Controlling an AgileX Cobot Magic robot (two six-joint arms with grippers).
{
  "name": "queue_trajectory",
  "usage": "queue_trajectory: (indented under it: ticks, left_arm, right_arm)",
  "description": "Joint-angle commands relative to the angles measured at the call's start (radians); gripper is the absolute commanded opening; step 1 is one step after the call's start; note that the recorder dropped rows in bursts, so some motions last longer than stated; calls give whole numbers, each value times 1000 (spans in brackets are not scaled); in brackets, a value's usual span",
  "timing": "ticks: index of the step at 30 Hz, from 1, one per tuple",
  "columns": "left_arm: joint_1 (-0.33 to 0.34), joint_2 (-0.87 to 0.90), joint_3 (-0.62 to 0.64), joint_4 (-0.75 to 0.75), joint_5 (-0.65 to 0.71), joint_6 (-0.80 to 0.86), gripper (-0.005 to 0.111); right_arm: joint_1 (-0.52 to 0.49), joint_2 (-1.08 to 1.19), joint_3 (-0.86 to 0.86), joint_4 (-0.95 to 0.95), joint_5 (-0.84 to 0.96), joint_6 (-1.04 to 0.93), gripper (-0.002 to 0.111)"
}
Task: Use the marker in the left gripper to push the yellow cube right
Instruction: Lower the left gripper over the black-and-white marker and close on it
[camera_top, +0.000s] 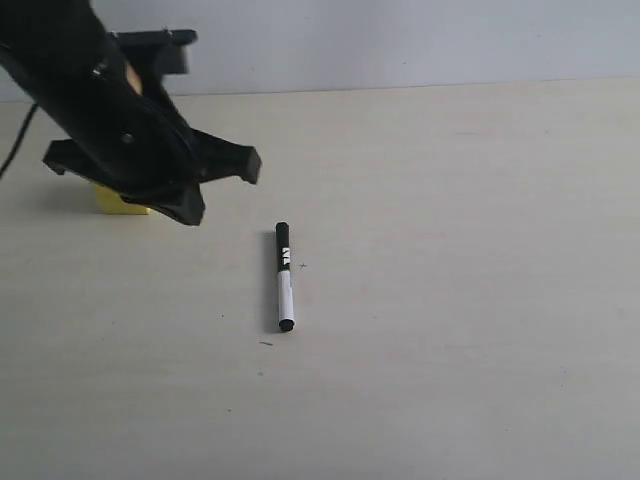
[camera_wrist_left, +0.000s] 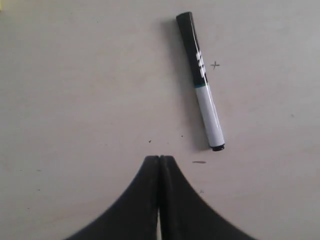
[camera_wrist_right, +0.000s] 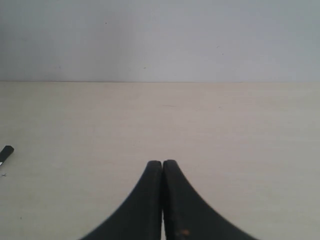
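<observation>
Exterior view first: what do you count?
— One marker (camera_top: 284, 277), one yellow cube (camera_top: 118, 203), and one gripper in sight, the left gripper (camera_top: 187, 207). All sit on or over one pale desk (camera_top: 480, 300).

Where does the marker lie against that gripper?
— Flat on the desk and apart from it, to its right and nearer the camera. The black cap end points away and the white end points toward us. The cube sits at the left behind the gripper, which hides most of it; only a patch of yellow shows.

And the room around them?
— Bare desk runs wide to the right of both marker and cube. The desk's far edge meets a pale wall (camera_top: 400, 40).

Left wrist view?
— One marker (camera_wrist_left: 200, 80) and the left gripper (camera_wrist_left: 159, 159). The gripper's fingers are pressed together with nothing between them. The marker lies beyond the tips and off to one side, not touching. There is bare desk all round it.

Right wrist view?
— One right gripper (camera_wrist_right: 162, 162), fingers together and empty, over bare desk. A black end of the marker (camera_wrist_right: 6, 152) pokes in at the picture's edge, well apart from this gripper. The desk's far edge runs straight across against the wall.
</observation>
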Motion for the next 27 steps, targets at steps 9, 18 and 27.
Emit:
queue_trajectory:
  ticks: [9, 18, 27]
  left_arm:
    - [-66, 261, -144, -48, -8, -81, 31]
    - [-66, 340, -153, -69, -27, -81, 38]
    - [-78, 379, -179, -74, -47, -75, 38]
  right_arm:
    - [-6, -6, 5, -2, -8, -7, 0]
    - [-6, -6, 5, -2, -8, -7, 0]
    - [-6, -6, 5, -2, -8, -7, 0]
